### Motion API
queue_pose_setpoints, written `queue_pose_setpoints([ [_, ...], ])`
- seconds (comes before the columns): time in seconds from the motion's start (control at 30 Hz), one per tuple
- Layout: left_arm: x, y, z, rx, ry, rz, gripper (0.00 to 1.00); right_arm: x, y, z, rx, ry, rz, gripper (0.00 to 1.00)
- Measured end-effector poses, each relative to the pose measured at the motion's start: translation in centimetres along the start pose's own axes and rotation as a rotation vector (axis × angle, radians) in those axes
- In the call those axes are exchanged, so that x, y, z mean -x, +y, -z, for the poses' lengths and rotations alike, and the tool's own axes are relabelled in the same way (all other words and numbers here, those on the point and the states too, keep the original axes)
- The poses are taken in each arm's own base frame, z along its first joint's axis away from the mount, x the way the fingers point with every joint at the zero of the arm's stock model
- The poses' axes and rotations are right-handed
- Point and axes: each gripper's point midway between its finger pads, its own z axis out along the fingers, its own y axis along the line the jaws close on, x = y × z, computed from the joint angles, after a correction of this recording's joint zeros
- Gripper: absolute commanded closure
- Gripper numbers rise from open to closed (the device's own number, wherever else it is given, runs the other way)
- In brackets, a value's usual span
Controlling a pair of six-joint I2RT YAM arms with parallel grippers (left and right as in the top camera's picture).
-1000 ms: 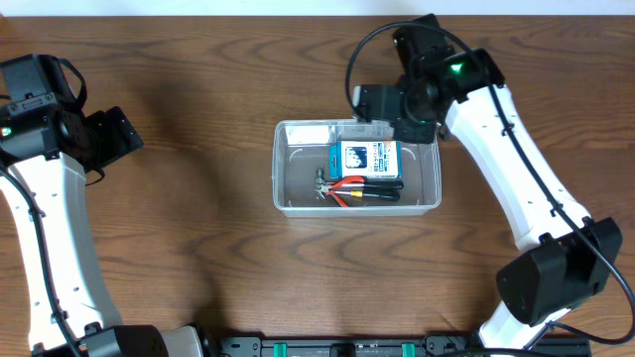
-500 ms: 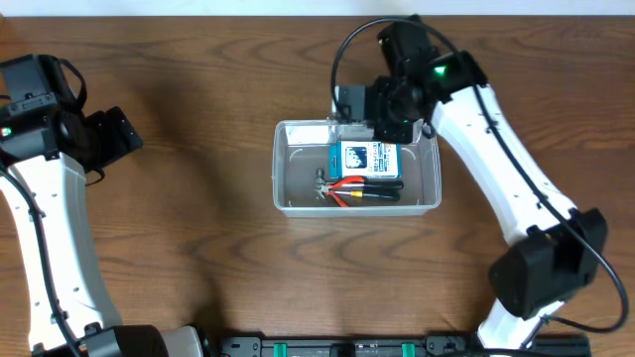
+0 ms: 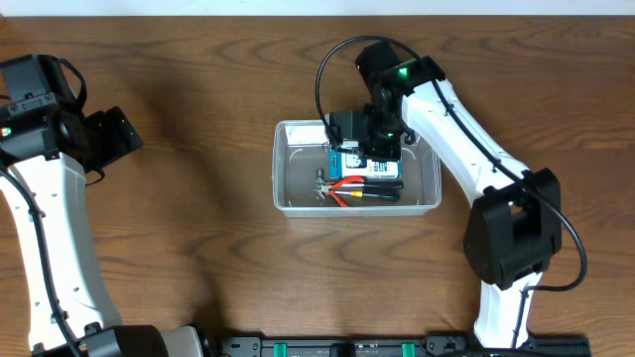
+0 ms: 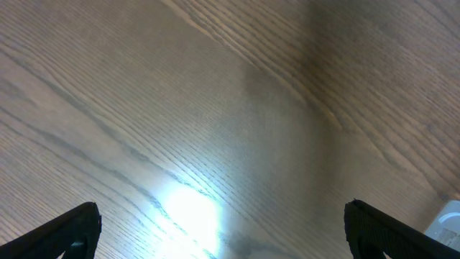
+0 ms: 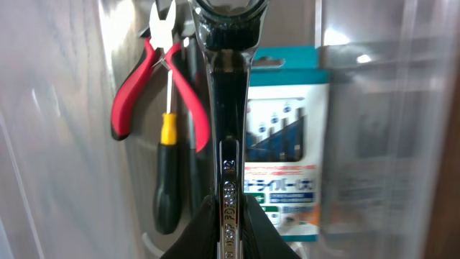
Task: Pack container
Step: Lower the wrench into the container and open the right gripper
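Right claw [image 5: 228, 224], wrench [image 5: 228, 108], now over container [image 3: 277, 171]

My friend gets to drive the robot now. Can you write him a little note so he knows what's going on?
Left gripper: open, holding nothing, over bare table on the left side.
Right gripper: shut on a shiny wrench, held over the container.
In the container: a blue-and-white box, red-handled pliers and a black screwdriver.
Done: those three are packed.
Left: lower the wrench in and let go.
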Motion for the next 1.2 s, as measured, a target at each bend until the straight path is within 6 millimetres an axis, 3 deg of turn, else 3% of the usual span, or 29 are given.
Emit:
queue_pose_setpoints([
  [0.5, 0.0, 0.0, 0.0, 0.000, 0.000, 0.000, 0.02, -3.0, 1.3, -2.3, 0.094, 0.155, -0.025, 0.87],
  [0.73, 0.0, 0.0, 0.0, 0.000, 0.000, 0.000, 0.02, -3.2, 1.4, -2.4, 0.098, 0.166, -0.027, 0.80],
  [0.8, 0.0, 0.0, 0.0, 0.000, 0.000, 0.000, 0.02, -3.3, 1.4, -2.4, 0.098, 0.167, -0.031, 0.68],
  [0.83, 0.0, 0.0, 0.0, 0.000, 0.000, 0.000, 0.02, -3.3, 1.4, -2.4, 0.097, 0.167, -0.034, 0.42],
  [0.87, 0.0, 0.0, 0.0, 0.000, 0.000, 0.000, 0.02, -3.3, 1.4, -2.4, 0.096, 0.168, -0.035, 0.01],
  [1.1, 0.0, 0.0, 0.0, 0.000, 0.000, 0.000, 0.02, -2.8, 0.7, -2.3, 0.067, 0.153, -0.042, 0.01],
  [1.2, 0.0, 0.0, 0.0, 0.000, 0.000, 0.000, 0.02, -1.7, -0.4, -1.0, 0.022, 0.124, -0.071, 0.01],
])
